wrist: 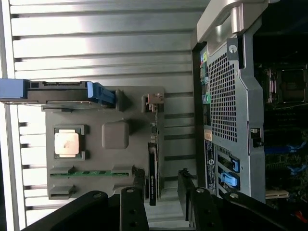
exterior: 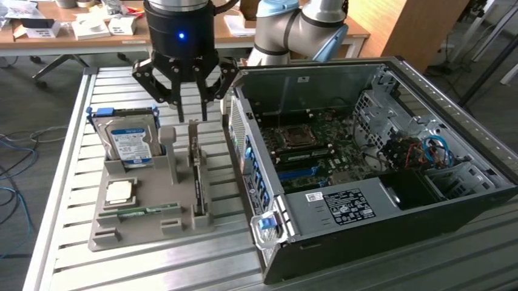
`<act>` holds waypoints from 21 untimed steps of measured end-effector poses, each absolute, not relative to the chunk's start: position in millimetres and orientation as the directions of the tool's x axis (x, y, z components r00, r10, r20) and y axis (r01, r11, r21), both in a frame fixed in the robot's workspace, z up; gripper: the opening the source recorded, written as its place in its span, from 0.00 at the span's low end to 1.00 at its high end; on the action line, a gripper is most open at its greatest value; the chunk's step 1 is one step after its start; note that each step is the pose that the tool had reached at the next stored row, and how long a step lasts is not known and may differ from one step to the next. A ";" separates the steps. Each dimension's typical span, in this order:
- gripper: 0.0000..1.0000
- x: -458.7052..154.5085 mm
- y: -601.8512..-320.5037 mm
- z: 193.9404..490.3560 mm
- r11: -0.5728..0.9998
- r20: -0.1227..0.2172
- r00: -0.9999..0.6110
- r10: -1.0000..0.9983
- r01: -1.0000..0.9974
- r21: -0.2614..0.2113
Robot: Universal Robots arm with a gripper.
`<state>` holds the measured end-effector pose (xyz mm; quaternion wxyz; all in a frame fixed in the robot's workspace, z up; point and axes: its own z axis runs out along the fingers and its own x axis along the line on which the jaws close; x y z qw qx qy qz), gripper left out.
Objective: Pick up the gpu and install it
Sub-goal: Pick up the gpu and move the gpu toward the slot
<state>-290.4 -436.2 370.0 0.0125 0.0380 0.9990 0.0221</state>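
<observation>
GPU stands edge-on in tray; prob light, stiff, fragile, so grip top edge across flat faces. Gripper part open, empty, above it.

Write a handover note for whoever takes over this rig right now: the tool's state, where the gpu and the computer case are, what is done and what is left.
The tool is open and holds nothing; it hovers just above one end of the gpu.
The gpu stands upright, edge-on, in its slot in the grey holder, with the hard drive in the same holder.
The computer case lies open to the exterior view's right of the holder.
Done: the tool is lined up over the gpu.
Left: the gpu is not yet gripped, lifted or installed.
</observation>
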 end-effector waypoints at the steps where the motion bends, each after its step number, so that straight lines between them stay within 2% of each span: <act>1: 0.42 -290.4 -436.2 368.2 0.996 -0.023 -0.997 0.077 0.075 0.045; 21: 0.42 -290.4 -436.2 331.8 0.996 -0.023 -0.997 0.077 0.075 0.045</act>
